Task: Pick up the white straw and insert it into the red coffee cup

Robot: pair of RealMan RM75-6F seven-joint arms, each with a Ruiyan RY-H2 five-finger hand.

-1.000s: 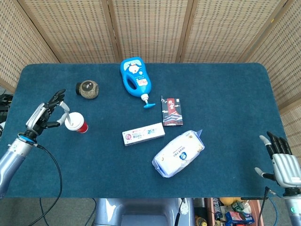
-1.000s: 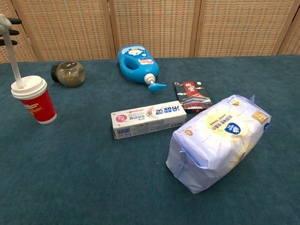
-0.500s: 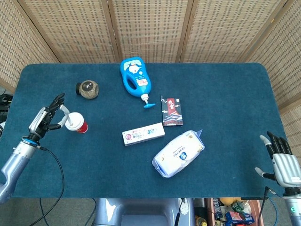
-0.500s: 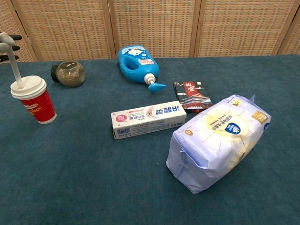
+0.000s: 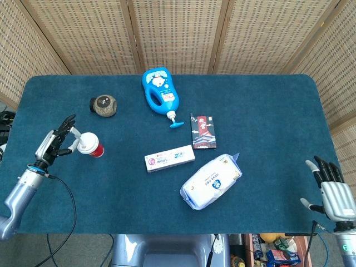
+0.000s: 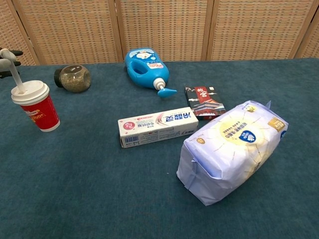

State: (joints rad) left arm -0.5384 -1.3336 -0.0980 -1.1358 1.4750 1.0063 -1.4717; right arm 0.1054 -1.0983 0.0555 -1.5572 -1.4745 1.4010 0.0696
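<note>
The red coffee cup (image 5: 93,148) (image 6: 39,111) with a white lid stands upright near the table's left edge. The white straw (image 5: 77,136) (image 6: 15,75) stands in the lid's hole, leaning left. My left hand (image 5: 56,144) (image 6: 7,60) is just left of the cup and pinches the straw's top end; in the chest view only its fingertips show at the frame's edge. My right hand (image 5: 332,192) hovers off the table's near right corner, fingers spread, holding nothing.
A round jar (image 5: 104,105) lies behind the cup. A blue bottle (image 5: 161,96), a dark packet (image 5: 203,131), a toothpaste box (image 5: 170,158) and a white tissue pack (image 5: 211,181) occupy the table's middle.
My left hand has come down and drawn back toward the cup's left side, and the straw has sunk deeper into the lid. The right hand has barely moved.
</note>
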